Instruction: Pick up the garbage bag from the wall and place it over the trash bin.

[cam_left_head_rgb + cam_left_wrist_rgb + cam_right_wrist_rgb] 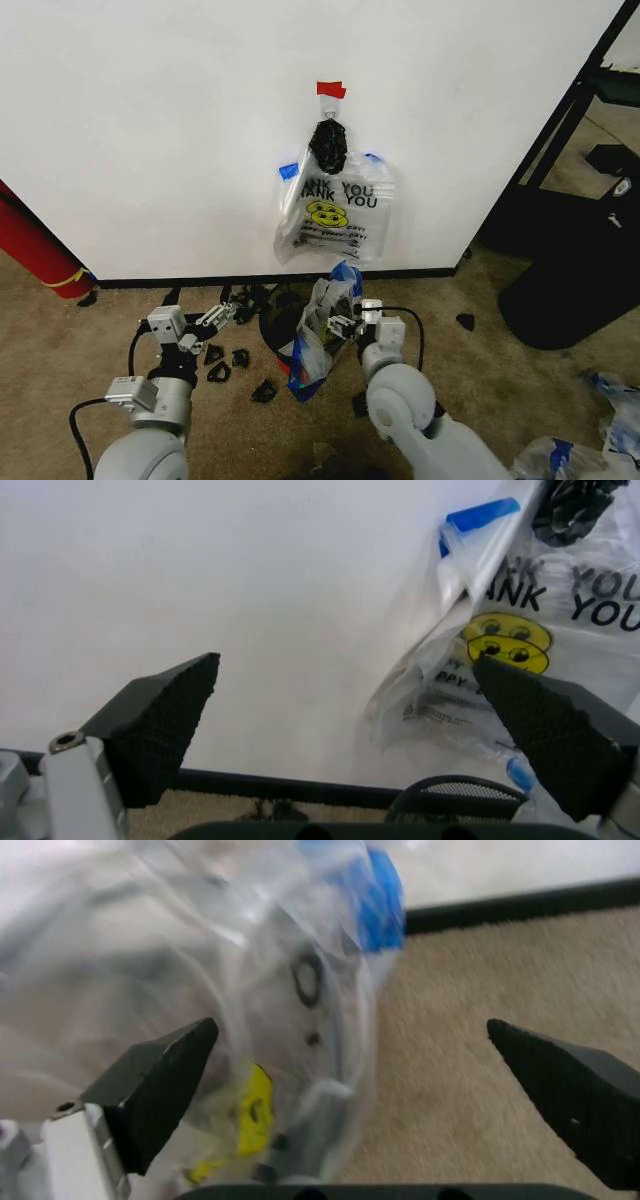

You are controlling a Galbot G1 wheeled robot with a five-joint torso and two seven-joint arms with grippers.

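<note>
**A:** Bag first: where is it?

**B:** Off the wall, which rises just behind the bin. It stands crumpled and upright against the bin's right side, blue handle uppermost, not yet over the rim.

**A:** What else, biggest first?

**B:** A red cylinder is well to the bin's left. A bundle of like bags hangs above the bin from a black knot under red tape.

**A:** The arms?

**B:** The right gripper is just right of the bin, touching the bag. Its fingers are spread wide and clamp nothing. The plastic lies against one of them, and I can't tell what keeps it upright. The left gripper sits left of the bin, facing the wall, fingers wide apart and empty.

**A:** So which step?

**B:** I'd judge the placing. The next move calls for a fresh grip on a handle or the mouth edge. Then the opening must be spread around the mesh rim, likely with both arms, since thin film collapses easily.

**A:** Any writing?

**B:** "THANK YOU" in black on the bundle, over a yellow smiley, with a cut-off "PPY" beneath. On the loose bag I see a yellow patch and dark print, unreadable.
</note>
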